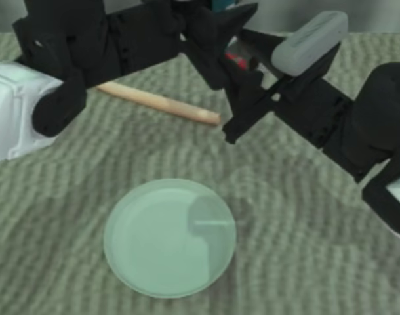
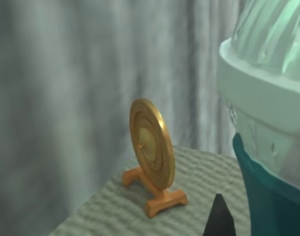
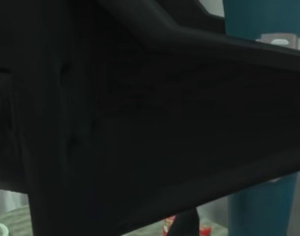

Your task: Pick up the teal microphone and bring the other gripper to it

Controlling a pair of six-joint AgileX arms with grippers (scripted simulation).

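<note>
Both arms fill the top view's upper half, raised close under the cam and meeting near 12 o'clock. Left gripper [image 1: 216, 29] comes in from 10 o'clock; only a sliver of the teal microphone [image 1: 221, 5] shows at the top edge just above it. In the left wrist view the mic [image 2: 270, 147] looms right beside the lens, white ribbed head over teal handle, long axis roughly upright, one black fingertip [image 2: 219, 219] below it. Mic looks held aloft by the left fingers, though the contact itself isn't visible.

Right gripper [image 1: 242, 115] reaches in from 3 o'clock, pointed fingers aimed toward 11, fingers' state: can't tell. Right wrist view is mostly blocked by dark arm body, w/ teal handle [image 3: 260, 17] close behind it, so the grippers sit v. near each other; approach looks about done.

On the table: rolling pin [image 1: 160, 103] at 11 o'clock, pale green plate [image 1: 170, 238] at 6, both well below the arms. Gold disc on stand [image 2: 151, 152] near a table edge.
</note>
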